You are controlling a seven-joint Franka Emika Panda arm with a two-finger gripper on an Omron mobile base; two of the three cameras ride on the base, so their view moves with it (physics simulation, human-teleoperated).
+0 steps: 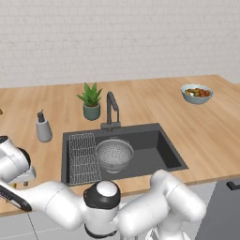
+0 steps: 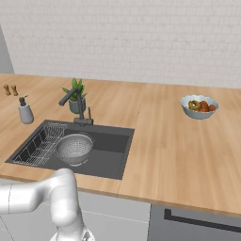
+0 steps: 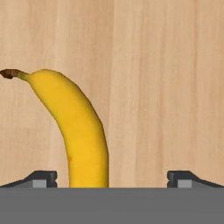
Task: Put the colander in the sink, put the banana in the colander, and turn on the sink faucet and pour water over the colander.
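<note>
Wooden counter [image 1: 206,131] runs below a white brick wall, with the dark sink [image 1: 164,150] sunk into it. Inside the sink the colander [image 1: 114,154] sits upright, just right of the wire grid rack [image 1: 83,158] that lies along the basin's left side. At the far edge of the sink stands the sink faucet [image 1: 111,108], with a potted plant [image 1: 91,101] just to its left and a soap dispenser [image 1: 43,127] farther left. A bowl of fruit [image 1: 197,93] rests well apart on the far right of the counter.

From the hand view, the banana [image 3: 78,131] lies on bare wood, its dark stem toward the upper left. The gripper [image 3: 111,178] hovers over it with jaws spread wide, one tip on either side, the banana nearer the left tip and untouched.
</note>
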